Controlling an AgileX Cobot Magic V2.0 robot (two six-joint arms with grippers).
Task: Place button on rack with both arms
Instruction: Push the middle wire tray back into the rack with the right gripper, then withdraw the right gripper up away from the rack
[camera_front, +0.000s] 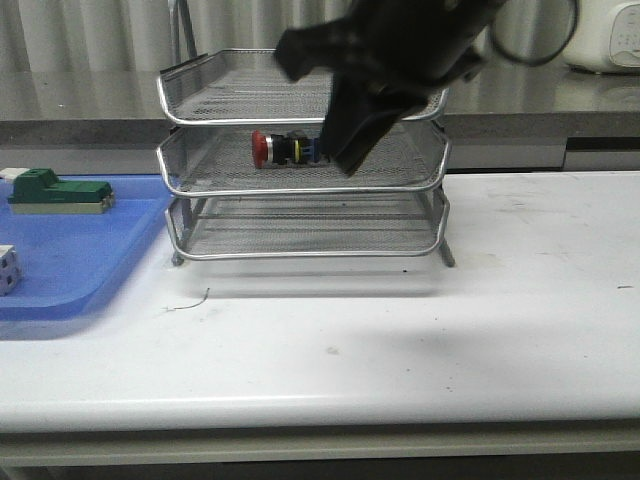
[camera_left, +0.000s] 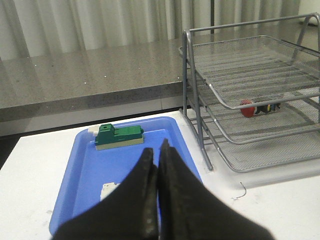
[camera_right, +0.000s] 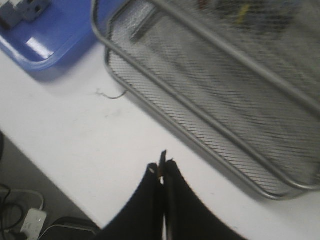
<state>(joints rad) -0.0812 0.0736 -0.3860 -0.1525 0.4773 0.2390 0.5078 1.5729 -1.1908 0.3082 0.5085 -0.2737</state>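
The button (camera_front: 283, 148) lies on its side on the middle tier of the rack (camera_front: 300, 190), red head to the left. It also shows in the left wrist view (camera_left: 257, 108). My right gripper (camera_front: 350, 160) hangs in front of the rack, its tip just right of the button's rear block. In the right wrist view it (camera_right: 162, 167) is shut and empty, above the white table beside the rack (camera_right: 200, 107). My left gripper (camera_left: 156, 150) is shut and empty above the blue tray, left of the rack (camera_left: 260, 140). It is out of the front view.
A flat blue tray (camera_front: 60, 250) at the left holds a green-and-beige block (camera_front: 60, 192) and a white cube (camera_front: 8, 268). A small bit of wire (camera_front: 188, 300) lies on the table before the rack. A grey ledge runs behind.
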